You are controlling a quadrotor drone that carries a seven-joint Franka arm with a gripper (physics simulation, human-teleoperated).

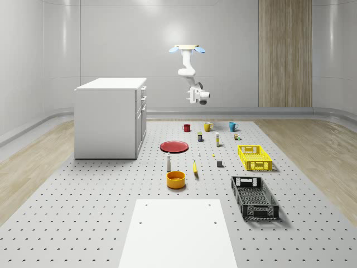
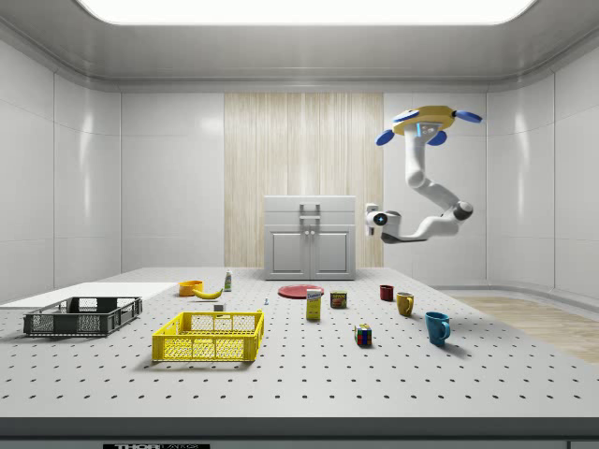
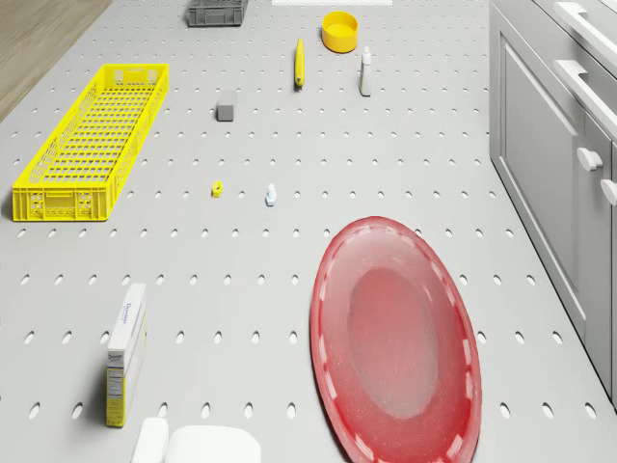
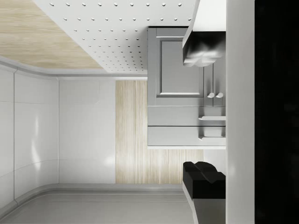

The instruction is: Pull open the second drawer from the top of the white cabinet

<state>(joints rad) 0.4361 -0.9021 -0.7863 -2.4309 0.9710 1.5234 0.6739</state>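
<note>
Drone (image 1: 188,49): hovering high above the table's far end, over the mugs.
Gripper (image 4: 204,114): fingers spread apart, facing the cabinet, well short of it.
White cabinet (image 1: 110,118): whole-scene view's left; second drawer (image 1: 143,101) closed.

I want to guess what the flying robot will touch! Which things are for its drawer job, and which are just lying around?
For the job: white cabinet; second drawer from the top; gripper, open, facing the cabinet; drone hovering above the table's far end.

Just lying about: red plate; yellow crate; black crate; banana; yellow bowl; blue mug.
</note>
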